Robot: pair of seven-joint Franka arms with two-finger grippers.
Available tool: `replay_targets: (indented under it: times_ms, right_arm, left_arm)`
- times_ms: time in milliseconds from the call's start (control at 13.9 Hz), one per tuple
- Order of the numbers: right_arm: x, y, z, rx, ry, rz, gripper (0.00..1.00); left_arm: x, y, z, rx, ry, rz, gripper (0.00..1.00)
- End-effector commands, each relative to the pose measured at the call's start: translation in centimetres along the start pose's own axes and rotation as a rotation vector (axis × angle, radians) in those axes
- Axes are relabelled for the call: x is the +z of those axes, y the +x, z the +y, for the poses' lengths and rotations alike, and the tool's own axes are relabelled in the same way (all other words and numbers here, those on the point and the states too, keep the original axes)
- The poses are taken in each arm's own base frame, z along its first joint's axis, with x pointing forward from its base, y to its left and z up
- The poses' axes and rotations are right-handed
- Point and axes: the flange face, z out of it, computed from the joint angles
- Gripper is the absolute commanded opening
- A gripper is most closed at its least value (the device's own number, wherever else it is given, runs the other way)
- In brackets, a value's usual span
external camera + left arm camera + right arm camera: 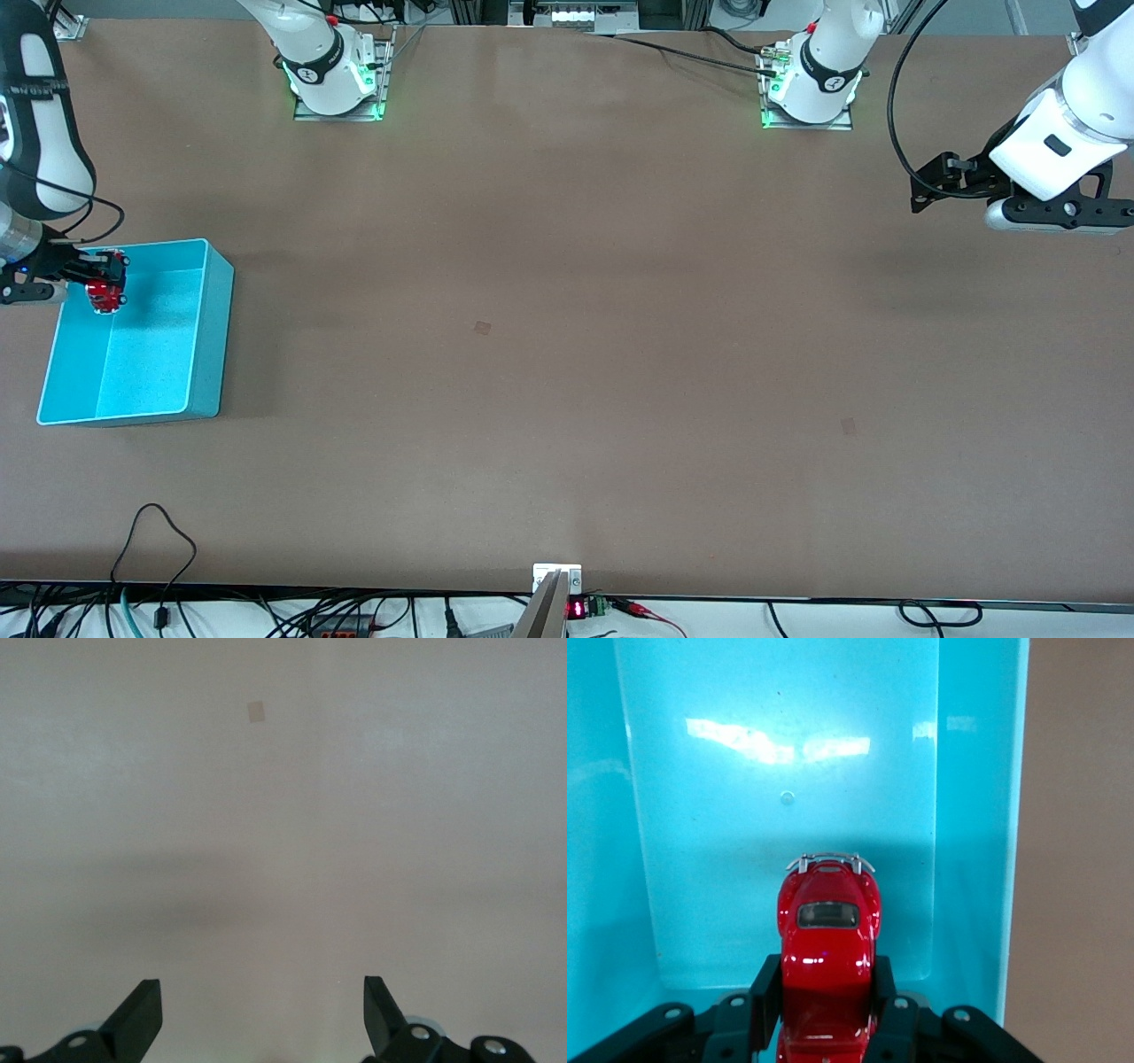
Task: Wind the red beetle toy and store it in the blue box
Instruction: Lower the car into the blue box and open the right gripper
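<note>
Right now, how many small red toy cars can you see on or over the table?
1. The glossy red beetle toy car is clamped in the right gripper over the light-blue plastic box, toward the right arm's end of the table. No others show.

Glossy red beetle toy [105, 295] hangs over the open turquoise blue box [206, 354].
</note>
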Motion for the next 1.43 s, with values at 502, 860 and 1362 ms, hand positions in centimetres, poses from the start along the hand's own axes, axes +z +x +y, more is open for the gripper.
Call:
replay_targets:
  times_ms: [502, 860, 1362]
  right_arm:
    - [8.8, 0.3, -1.5, 0.058, 0.004, -0.042, 0.0]
    - [10.0, 0.7, -2.6, 0.07, 0.011, -0.045, 0.0]
    - [9.7, 0.8, -2.6, 0.066, 0.012, -0.043, 1.0]
  left_arm:
    - [-0.5, 0.0, -0.1, -0.001, 0.02, 0.001, 1.0]
    - [-0.6, 0.0, 0.2, 0.005, 0.02, 0.003, 1.0]
    - [-0.6, 0.0, 0.2, 0.005, 0.02, 0.005, 1.0]
